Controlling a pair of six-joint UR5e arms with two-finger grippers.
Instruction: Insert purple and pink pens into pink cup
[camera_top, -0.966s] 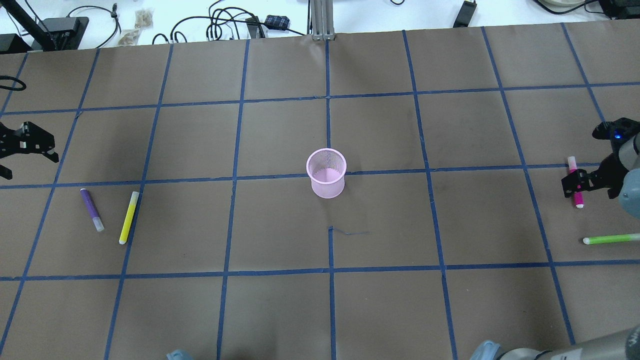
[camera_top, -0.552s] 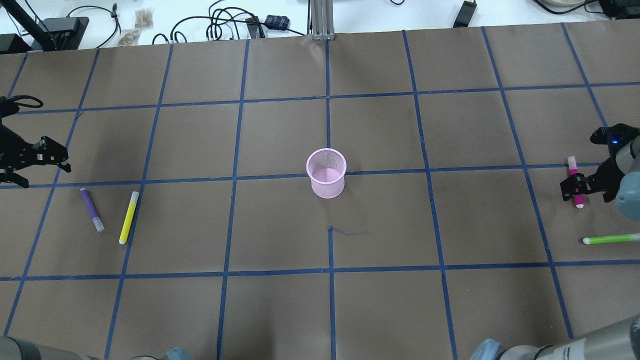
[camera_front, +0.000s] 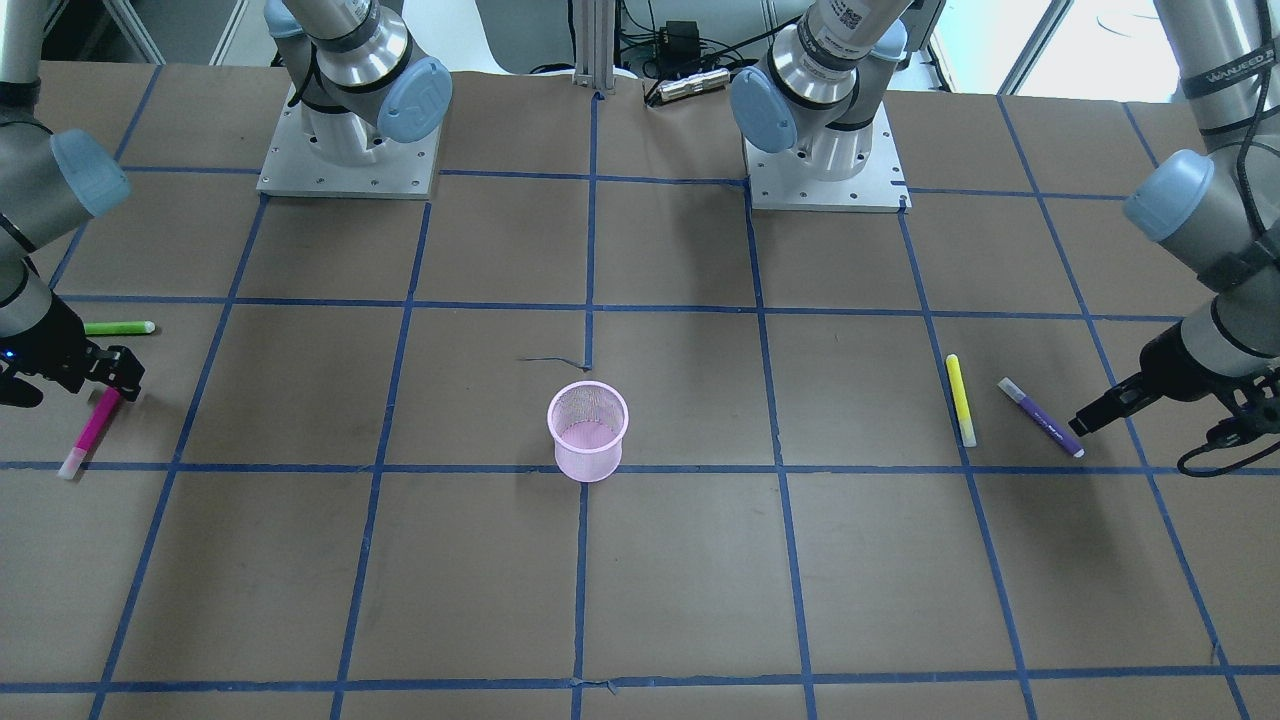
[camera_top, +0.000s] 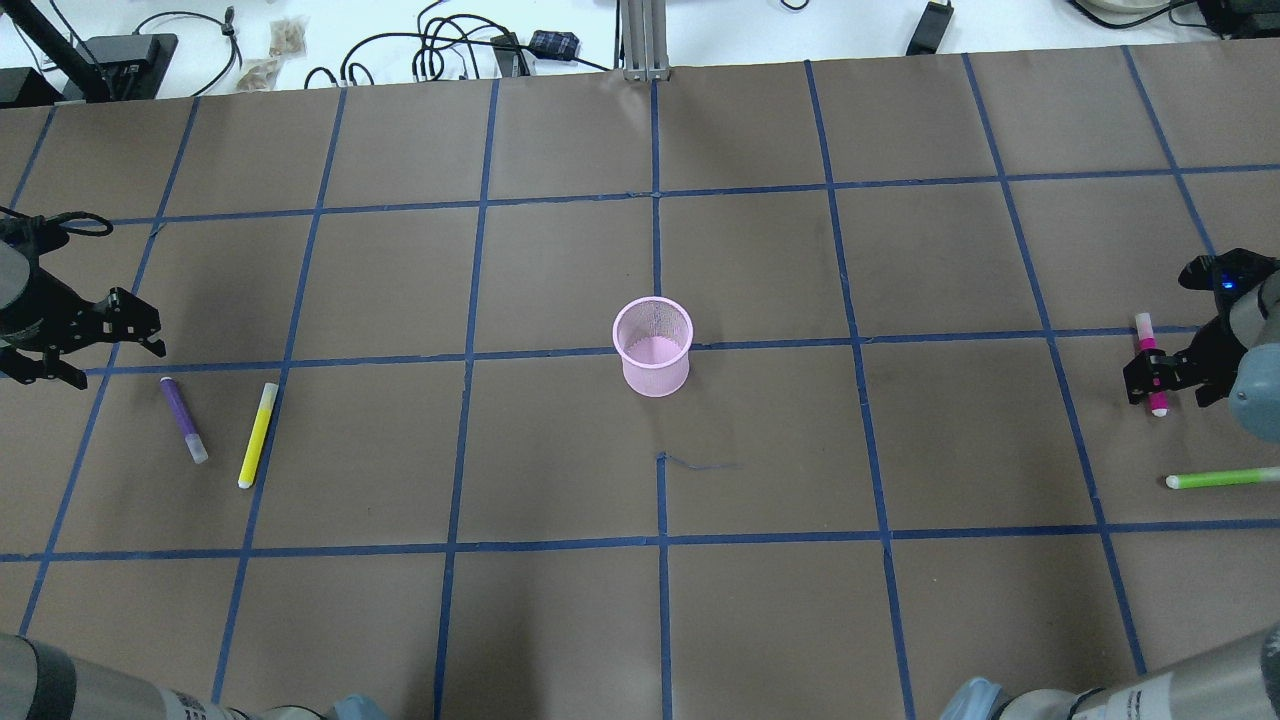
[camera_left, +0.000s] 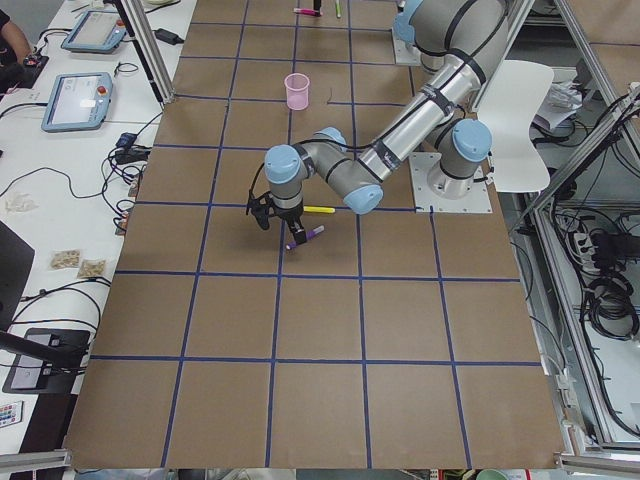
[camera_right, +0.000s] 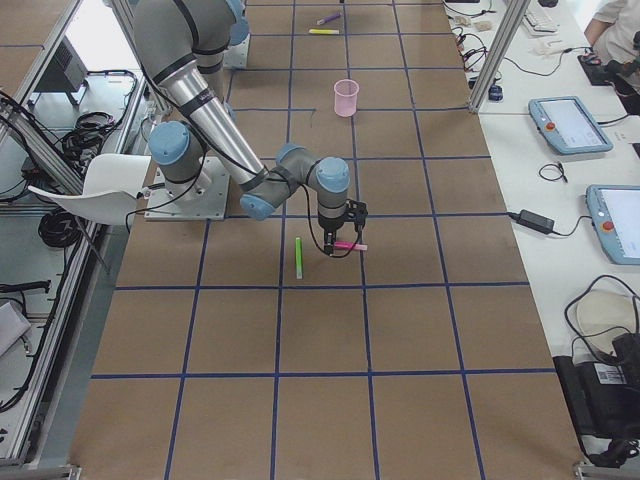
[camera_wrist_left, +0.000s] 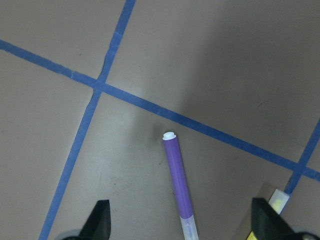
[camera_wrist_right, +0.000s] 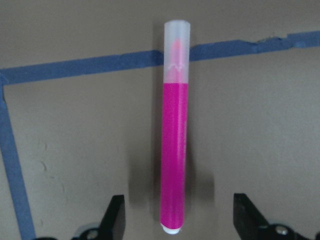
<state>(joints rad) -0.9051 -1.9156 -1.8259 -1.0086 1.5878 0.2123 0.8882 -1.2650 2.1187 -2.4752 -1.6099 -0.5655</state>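
Pink pen (camera_wrist_right: 175, 150) lies between spread right jaws (shoulder cap (camera_front: 418, 100): UR).

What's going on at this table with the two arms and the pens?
Each arm is going for a pen. The right gripper is open, its fingers either side of the pink pen, which lies on the table. The left gripper hangs open over the purple pen, not touching it. The pink cup in the middle is empty. A yellow pen and a green pen lie nearby.
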